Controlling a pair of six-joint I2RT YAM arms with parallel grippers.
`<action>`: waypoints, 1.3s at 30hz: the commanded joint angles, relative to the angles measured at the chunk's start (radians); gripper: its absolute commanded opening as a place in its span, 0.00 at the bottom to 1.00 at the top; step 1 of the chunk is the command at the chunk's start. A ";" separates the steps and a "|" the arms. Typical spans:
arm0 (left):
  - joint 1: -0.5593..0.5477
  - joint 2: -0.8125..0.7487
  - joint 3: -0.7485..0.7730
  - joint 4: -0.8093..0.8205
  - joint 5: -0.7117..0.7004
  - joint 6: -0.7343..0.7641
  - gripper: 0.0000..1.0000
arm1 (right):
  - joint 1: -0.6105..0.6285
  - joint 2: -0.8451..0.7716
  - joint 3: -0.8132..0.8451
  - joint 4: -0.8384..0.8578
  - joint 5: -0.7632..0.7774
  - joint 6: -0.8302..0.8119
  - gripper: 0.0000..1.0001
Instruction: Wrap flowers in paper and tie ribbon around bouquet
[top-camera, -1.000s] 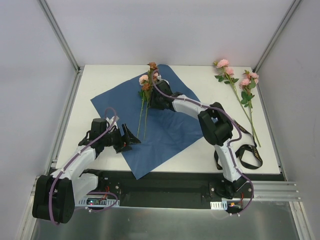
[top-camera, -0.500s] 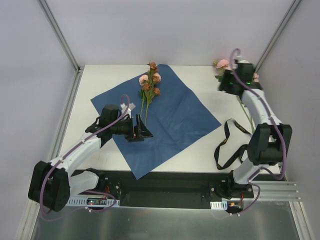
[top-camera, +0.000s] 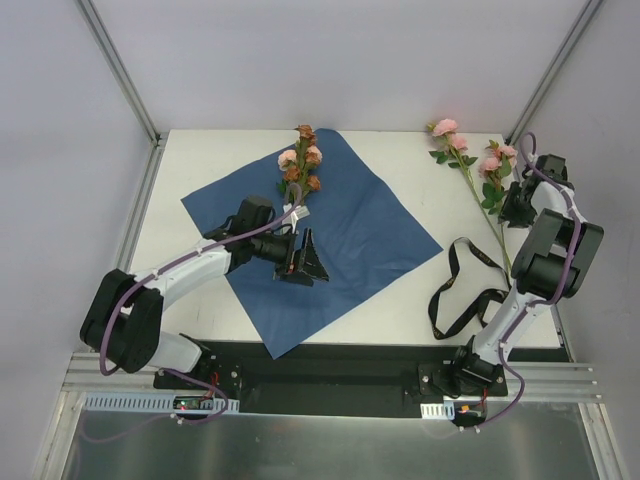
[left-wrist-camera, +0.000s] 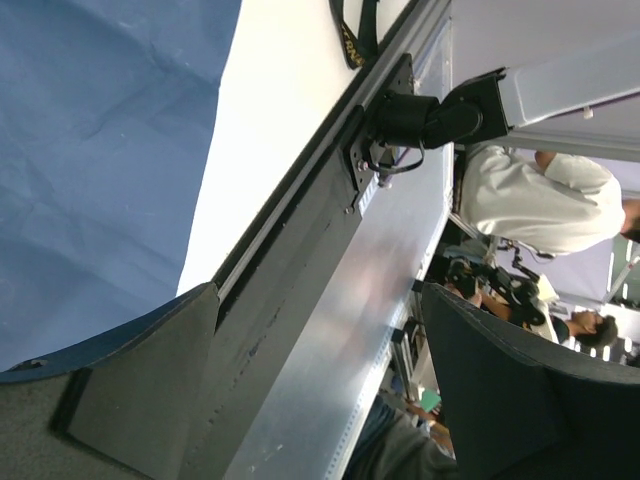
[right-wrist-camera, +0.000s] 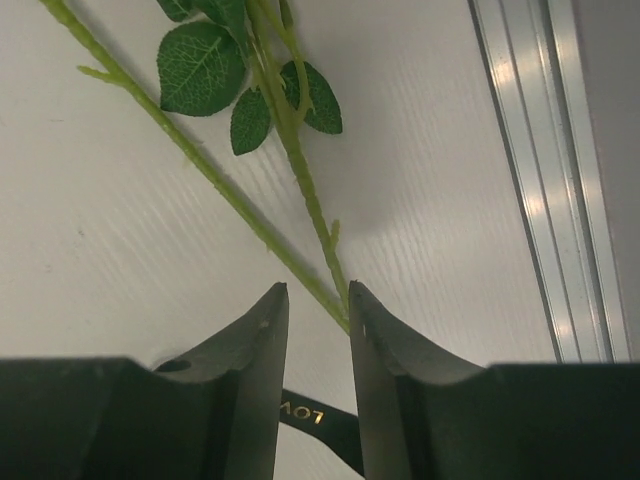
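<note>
Smooth white table (top-camera: 200, 160), creased navy paper (top-camera: 350, 230)

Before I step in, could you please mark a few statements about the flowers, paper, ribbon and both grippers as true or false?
1. The paper lies with its dark navy face up. True.
2. The ribbon is tied round a bunch. False: it lies loose on the table, right of the paper.
3. The orange and pink flowers lie on the paper's far corner. True.
4. The left gripper holds a stem. False: its fingers stand open and empty over the paper.
5. The right gripper has its fingers on either side of the green stems of the pink flowers. True.
</note>
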 joint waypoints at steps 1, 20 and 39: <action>-0.002 0.027 0.030 0.011 0.094 0.033 0.82 | -0.006 0.051 0.070 -0.036 -0.002 -0.056 0.33; 0.170 -0.040 -0.006 0.011 0.075 0.066 0.82 | 0.017 0.143 0.191 -0.094 0.028 -0.116 0.00; 0.259 -0.129 0.014 -0.058 -0.004 0.108 0.82 | 0.100 -0.532 -0.060 0.049 -0.154 0.288 0.00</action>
